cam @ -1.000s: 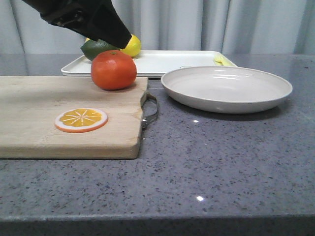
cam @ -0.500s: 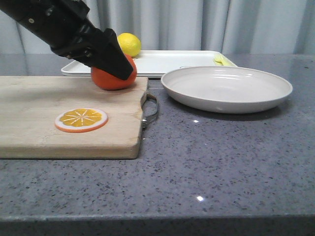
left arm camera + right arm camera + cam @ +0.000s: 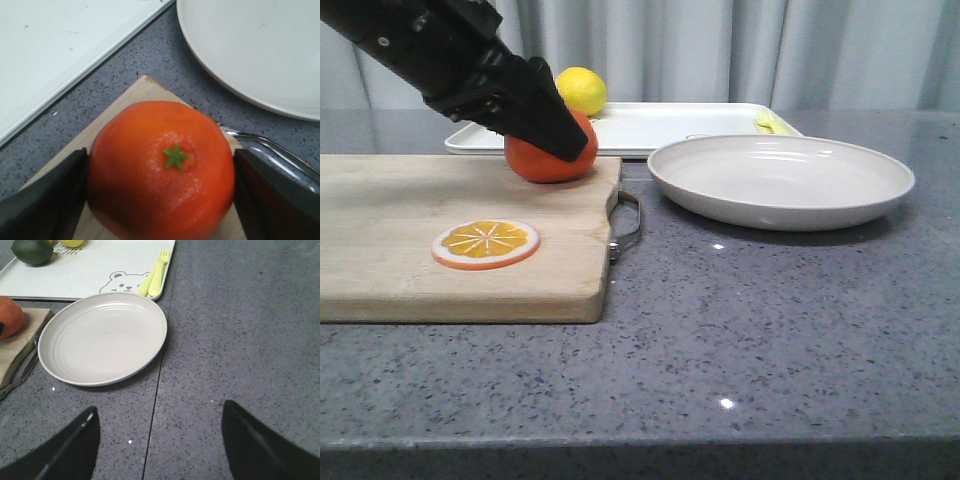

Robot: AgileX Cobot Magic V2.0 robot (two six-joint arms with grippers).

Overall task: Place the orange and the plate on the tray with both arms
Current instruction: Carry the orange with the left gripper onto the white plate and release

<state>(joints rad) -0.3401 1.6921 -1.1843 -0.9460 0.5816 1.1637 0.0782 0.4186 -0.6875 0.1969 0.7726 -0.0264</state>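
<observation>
With the left gripper (image 3: 160, 200) fingers bracketing the orange (image 3: 161, 167) at the cutting board's (image 3: 460, 240) 1 o'clock corner, contact made, the jaws have closed on it; right gripper (image 3: 160, 450) fingers apart, clear of the plate (image 3: 102, 337).

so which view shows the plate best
The right wrist view: the plate appears whole from above, empty. The front view shows it whole but edge-on. The left wrist view catches only a section of its rim.
</observation>
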